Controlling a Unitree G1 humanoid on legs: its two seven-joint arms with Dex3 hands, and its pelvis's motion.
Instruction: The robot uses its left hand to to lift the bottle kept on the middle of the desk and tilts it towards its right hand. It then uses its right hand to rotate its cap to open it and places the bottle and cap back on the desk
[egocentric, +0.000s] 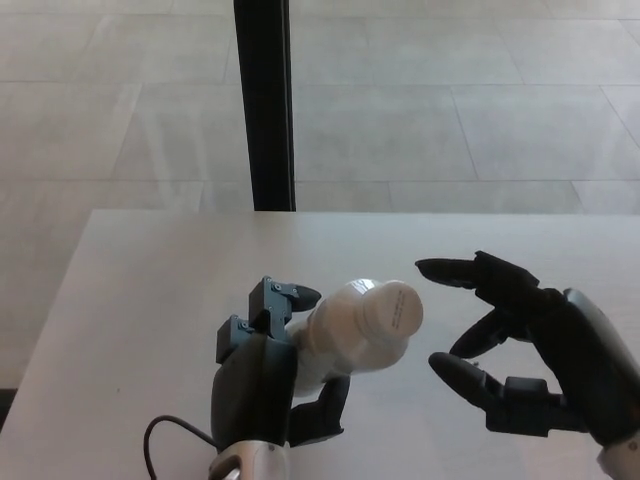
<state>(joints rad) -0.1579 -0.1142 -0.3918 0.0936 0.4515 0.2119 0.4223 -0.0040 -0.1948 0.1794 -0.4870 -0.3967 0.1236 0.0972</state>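
While your left hand (268, 375) wraps the white bottle (345, 332), note the grip: one finger hooks over the far side of the body, the thumb curls under the near side, and the bottle is pinched between them, raised off the desk (150, 300). Bottle is tilted, neck pointing toward your right side and partly at the camera, so the round white cap (392, 309) faces up and right. Cap sits on the neck; you cannot tell from this angle how tightly.

Your right hand (520, 365) hangs just beside the cap, not touching it. Fingers are spread: one finger reaches out level with the cap's upper edge, the thumb lies lower, and open desk shows between them. Nothing is held there.

A thin black cable (170, 432) loops beside your left forearm at the lower edge of the view.

Desk surface is pale and matte, its far edge running across the middle of the view. Beyond it, a black upright post (264, 100) stands on a floor of large grey tiles (450, 100).
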